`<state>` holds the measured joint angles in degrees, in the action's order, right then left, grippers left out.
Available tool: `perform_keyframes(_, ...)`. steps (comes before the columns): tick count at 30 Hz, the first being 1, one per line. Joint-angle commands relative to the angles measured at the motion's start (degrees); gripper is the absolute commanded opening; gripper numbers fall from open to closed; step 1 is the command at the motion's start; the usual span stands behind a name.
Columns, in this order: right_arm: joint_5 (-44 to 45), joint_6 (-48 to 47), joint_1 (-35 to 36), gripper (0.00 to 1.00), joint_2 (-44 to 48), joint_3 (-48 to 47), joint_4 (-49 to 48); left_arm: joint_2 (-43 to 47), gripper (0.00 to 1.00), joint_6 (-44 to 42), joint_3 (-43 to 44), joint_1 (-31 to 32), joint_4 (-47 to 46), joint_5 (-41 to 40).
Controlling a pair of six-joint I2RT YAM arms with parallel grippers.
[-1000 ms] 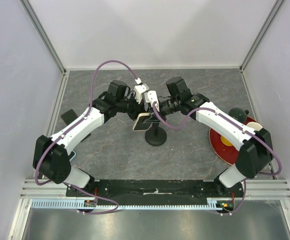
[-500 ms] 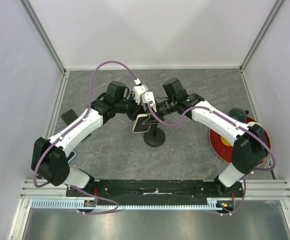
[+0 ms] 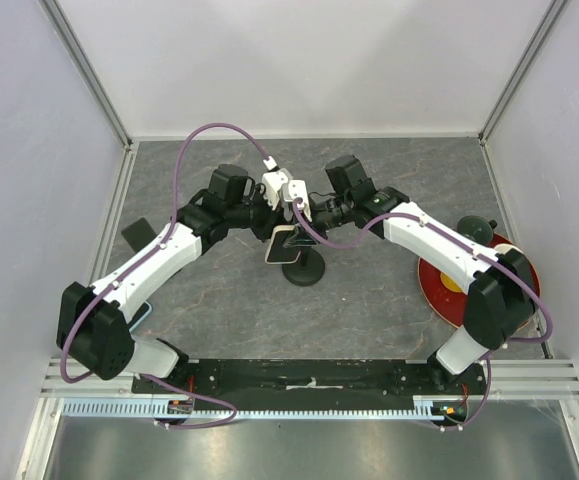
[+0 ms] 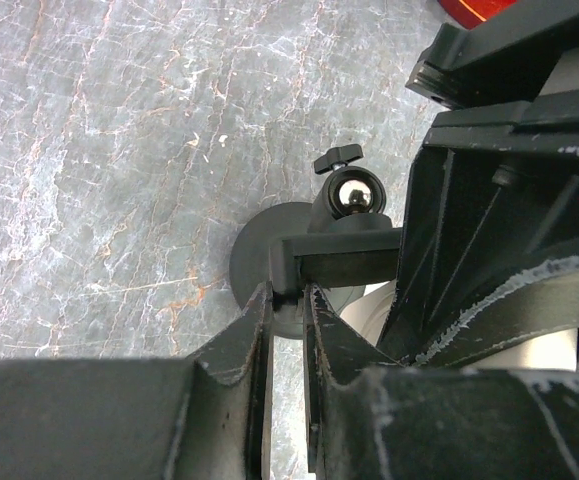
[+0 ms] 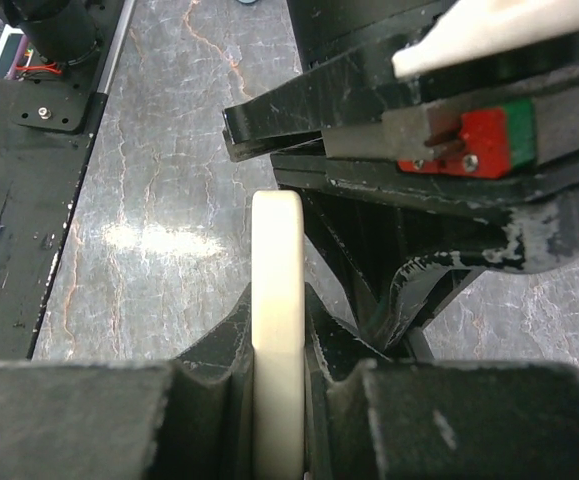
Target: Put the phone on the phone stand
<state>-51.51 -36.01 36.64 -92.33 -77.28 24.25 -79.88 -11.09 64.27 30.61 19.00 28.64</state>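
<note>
Phone: the cream phone (image 3: 286, 243) is off the surface, held up at the head of the phone stand (image 3: 305, 270) in the middle of the grey marbled surface (image 3: 219, 300). From above it tilts, overhanging the stand's left side.
Right fingers: the right fingers (image 5: 226, 345) are clamped on the phone, which the right wrist view shows edge-on as a pale slab pinched between them.
Left fingers: the left fingers (image 4: 245, 335) are nearly together, gripping the end of the stand's black bracket (image 4: 334, 255), just below its shiny ball joint (image 4: 354, 194).
Stand: upright, with its round base (image 4: 259, 262) flat on the surface and the small locking knob (image 4: 336, 157) on the far side of the ball.
Done: the phone is picked up and brought to the stand, and the stand is steadied by the other arm.
Unclear: no view shows whether the phone's edge already sits in the bracket, because the two wrists crowd that spot.
Left to do: judging by both grips being on, seat the phone fully, let go with the right, then free the stand and back both arms away.
Elsewhere: a red plate (image 3: 439, 295) lies well apart on the right and plays no part in the task.
</note>
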Motion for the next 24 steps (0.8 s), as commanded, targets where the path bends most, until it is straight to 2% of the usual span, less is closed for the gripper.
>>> perform_keyframes(1,3.0,1.4,0.3,0.0,4.4,-1.9,-7.7,2.4,0.02,0.0,1.1,0.7,-4.2,0.9)
perform_keyframes(6,10.3,3.7,0.2,0.0,6.6,-0.2,-7.6,3.0,0.02,0.0,0.9,0.7,-4.2,-1.4)
perform_keyframes(11,12.6,5.8,-0.9,0.0,8.5,2.5,-7.0,3.6,0.02,1.2,0.4,0.7,-5.5,-7.1)
perform_keyframes(17,14.7,10.1,-3.2,0.0,8.9,5.8,-6.9,5.3,0.02,4.1,-1.3,0.7,-7.7,-19.3)
perform_keyframes(24,21.9,18.0,-3.1,0.0,10.1,8.5,-7.4,8.9,0.02,7.8,-5.0,0.7,-12.1,-33.5)
